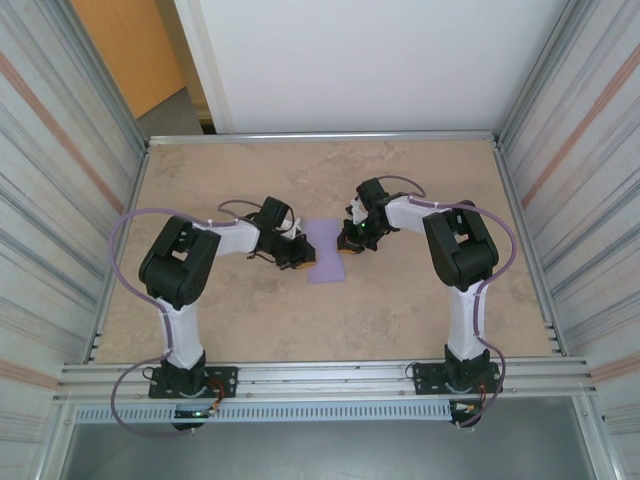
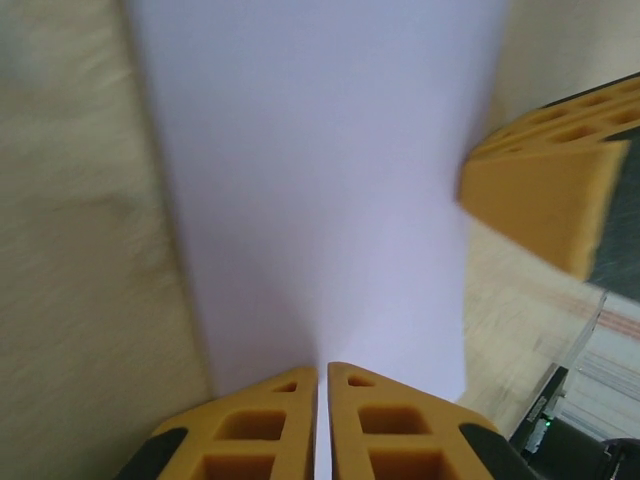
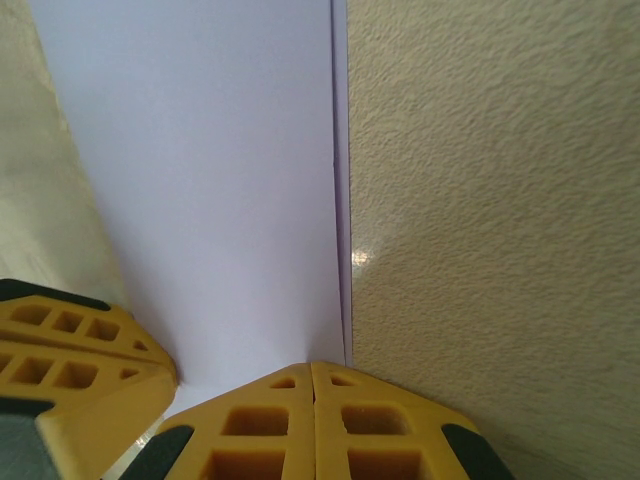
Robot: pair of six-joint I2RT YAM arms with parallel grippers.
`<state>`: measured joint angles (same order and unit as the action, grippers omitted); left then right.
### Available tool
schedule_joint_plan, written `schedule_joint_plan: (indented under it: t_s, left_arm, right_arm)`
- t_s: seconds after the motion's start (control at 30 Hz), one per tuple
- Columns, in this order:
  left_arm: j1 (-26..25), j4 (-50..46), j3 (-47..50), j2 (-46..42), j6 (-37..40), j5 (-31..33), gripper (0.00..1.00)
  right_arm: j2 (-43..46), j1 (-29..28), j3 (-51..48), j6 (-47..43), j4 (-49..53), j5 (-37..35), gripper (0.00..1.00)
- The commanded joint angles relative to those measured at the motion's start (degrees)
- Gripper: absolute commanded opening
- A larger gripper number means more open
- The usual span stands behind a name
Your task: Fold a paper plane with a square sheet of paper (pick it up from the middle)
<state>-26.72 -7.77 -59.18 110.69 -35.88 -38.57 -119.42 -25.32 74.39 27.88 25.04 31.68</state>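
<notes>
While my two arms reach in from the near edge of the surface (image 1: 400, 320), they converge on the square sheet of paper (image 1: 326, 255), which lies flat at the centre, taller than it is wide from above.

My left end effector (image 1: 296, 252) sits at the sheet's 9 o'clock side. In its wrist view the fingers (image 2: 260, 430) are drawn together with a sliver of lilac in the slit between them, so I judge it to be hovering just over the near edge. It is still moving, so it is not anchoring the paper while the other side is worked.

My right end effector (image 1: 350, 240) stands at 3 o'clock, its orange fingers (image 3: 380, 430) pressed tight together right where the sheet's long edge begins. I cannot tell whether paper is caught between them. A second layer peeks out along that edge, which suggests a first fold lying doubled over, and the tips may be there to crease it.

Each wrist camera catches the other's finger close by, so the pair work nearly touching, with little room to spare.

Beyond the sheet, toward 12 o'clock, the surface runs bare to the white wall (image 1: 380, 60).
</notes>
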Motion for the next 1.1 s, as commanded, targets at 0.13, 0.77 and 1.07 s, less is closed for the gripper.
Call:
schedule_joint_plan:
  t_s: [0.13,0.77,1.07]
  left_arm:
    - [3.8,-3.6,5.5,-5.6,2.7,-0.1,0.11]
    - [-4.2,-4.9,5.5,-4.5,0.3,1.8,0.11]
    - [-4.2,-11.2,10.0,-8.8,3.0,5.5,0.11]
  right_arm:
    - [-10.9,-0.5,-7.0,0.7,8.6,-18.3,0.08]
    - [-11.1,-0.8,-6.3,0.6,9.1,-18.6,0.07]
    - [-11.1,-0.8,-5.6,0.5,9.4,-18.5,0.08]
